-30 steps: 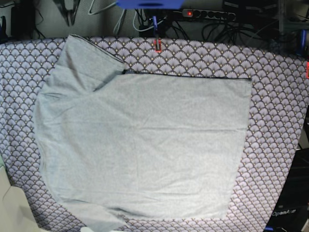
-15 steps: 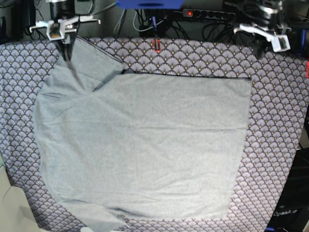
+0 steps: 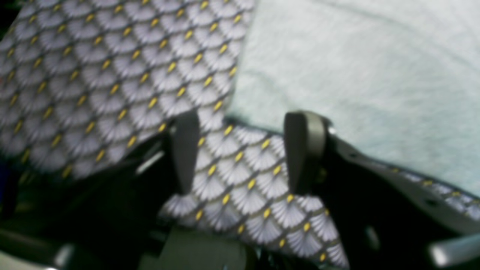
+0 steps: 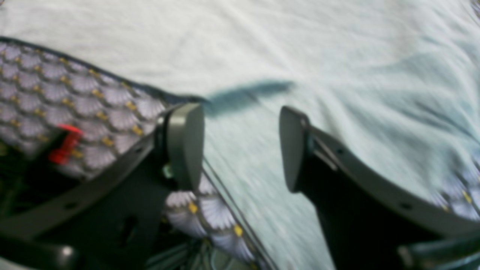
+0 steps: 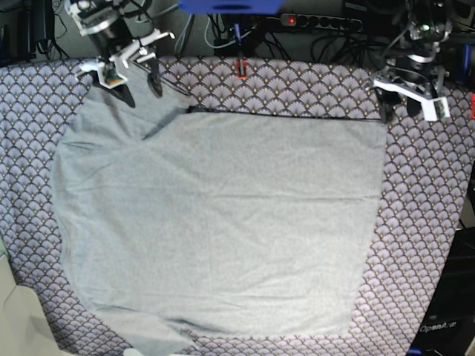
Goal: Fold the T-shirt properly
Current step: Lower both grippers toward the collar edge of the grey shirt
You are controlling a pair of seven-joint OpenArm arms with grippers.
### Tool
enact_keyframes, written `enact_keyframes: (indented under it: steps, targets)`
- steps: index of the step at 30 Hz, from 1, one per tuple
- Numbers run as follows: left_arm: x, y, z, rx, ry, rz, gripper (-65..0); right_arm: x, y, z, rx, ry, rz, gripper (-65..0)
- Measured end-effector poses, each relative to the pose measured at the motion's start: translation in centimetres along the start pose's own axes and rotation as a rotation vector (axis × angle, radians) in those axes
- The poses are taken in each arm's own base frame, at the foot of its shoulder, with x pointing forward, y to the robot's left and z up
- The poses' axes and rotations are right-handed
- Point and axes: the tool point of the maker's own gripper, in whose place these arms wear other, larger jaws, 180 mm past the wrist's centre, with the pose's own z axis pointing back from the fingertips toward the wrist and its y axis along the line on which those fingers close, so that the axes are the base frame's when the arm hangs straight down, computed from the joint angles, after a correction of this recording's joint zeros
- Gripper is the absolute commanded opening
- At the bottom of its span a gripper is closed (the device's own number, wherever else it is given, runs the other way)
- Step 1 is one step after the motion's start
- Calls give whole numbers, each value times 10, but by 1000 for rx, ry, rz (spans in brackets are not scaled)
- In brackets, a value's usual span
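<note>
Flat, soft grey knit T-shirt (image 5: 215,222), fan-scale patterned tablecloth (image 5: 430,193)

Both grippers share one build: the left gripper (image 3: 240,150) and right gripper (image 4: 242,144) each carry two flat, rounded grey finger pads (image 3: 304,146) on black curved brackets with small holes. In the base view the finger brackets read white, each with a small tag-like block at one tip. Dark cables trail from the black wrist housings.
</note>
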Motion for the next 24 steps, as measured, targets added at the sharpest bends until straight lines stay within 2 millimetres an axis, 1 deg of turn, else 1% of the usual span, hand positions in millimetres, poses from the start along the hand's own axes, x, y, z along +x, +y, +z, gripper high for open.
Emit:
enact_keyframes:
  steps: [2,3,5,6,8,10,13,17,20,24]
  targets:
    - [-6,6,-13,23,28,22,-271,-13,-2,-7,5,53,-5,-306]
    - [-4,9,-23,36,26,35,-271,-19,-8,-10,-4,84,1,-307]
    - [6,7,-35,9,-9,34,-271,-18,-21,-12,-41,80,7,-307]
    - [6,3,-41,-18,-12,25,-271,-17,-26,-11,-62,77,-3,-307]
    - [0,0,-53,-37,17,28,-271,-17,-34,-13,-98,77,-18,-307]
    - [-2,-3,-59,-57,22,26,-271,-12,-40,-14,-122,60,-26,-307]
    - [-7,4,-73,-36,39,49,-271,-12,-50,-11,-150,61,-22,-307]
    - [-11,6,-80,-36,49,67,-271,-12,-57,-9,-168,65,-17,-306]
    - [-22,6,-81,-34,79,68,-271,-12,-60,-7,-176,63,-15,-306]
    - [-31,-13,-79,-88,94,42,-271,-11,-69,-3,-216,56,-26,-306]
